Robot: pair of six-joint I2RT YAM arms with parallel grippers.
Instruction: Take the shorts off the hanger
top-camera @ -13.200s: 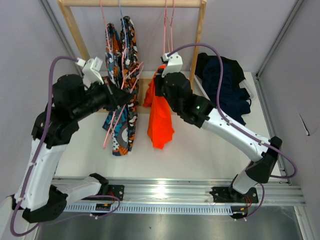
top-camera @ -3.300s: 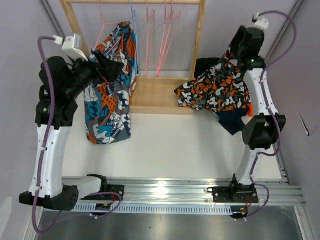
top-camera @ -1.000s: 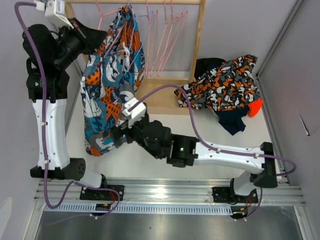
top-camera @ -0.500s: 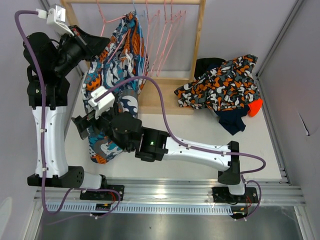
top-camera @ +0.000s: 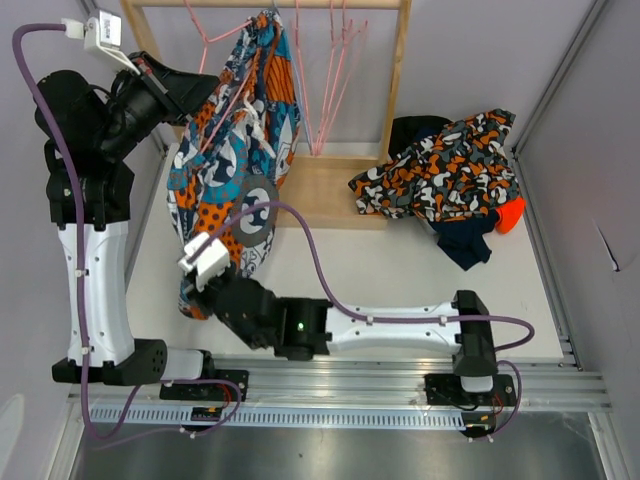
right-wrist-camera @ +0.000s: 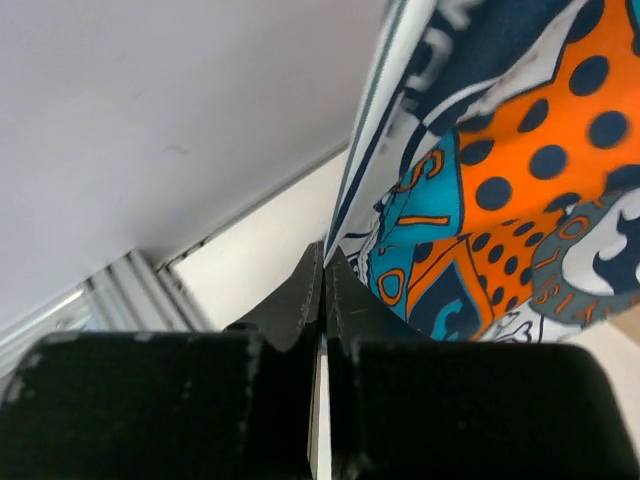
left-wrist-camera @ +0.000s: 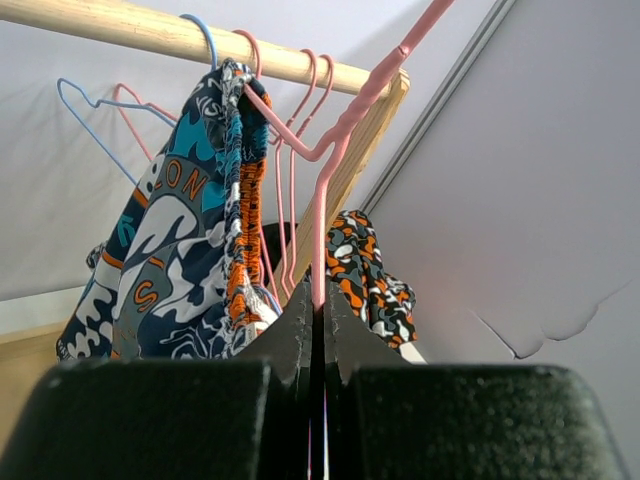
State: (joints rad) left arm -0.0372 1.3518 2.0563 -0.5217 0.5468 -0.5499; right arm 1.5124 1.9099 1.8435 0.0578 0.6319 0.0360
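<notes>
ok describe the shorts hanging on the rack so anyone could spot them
Find the wooden rack at the far edge of the table. Near its middle hangs the teal-orange-white graphic-print pair, the only garment on it; beside it are bare pink hangers.

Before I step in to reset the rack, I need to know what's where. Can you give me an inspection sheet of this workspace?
Surface: white table, carrying the rack and a pile of clothes.
Job's things: graphic-print shorts hang from the rack's top bar. The camouflage shorts, orange shorts, navy shorts and black shorts are piled at the right.
Clutter: empty hangers on the bar.
Grippers: left gripper is shut on a pink hanger. The right gripper is shut at the graphic-print shorts' hem, and whether it pinches fabric is unclear.
Cables: a purple cable arcs from the right wrist in front of the hanging shorts.
Surroundings: wooden rack, grey walls, metal rail at the near edge.
</notes>
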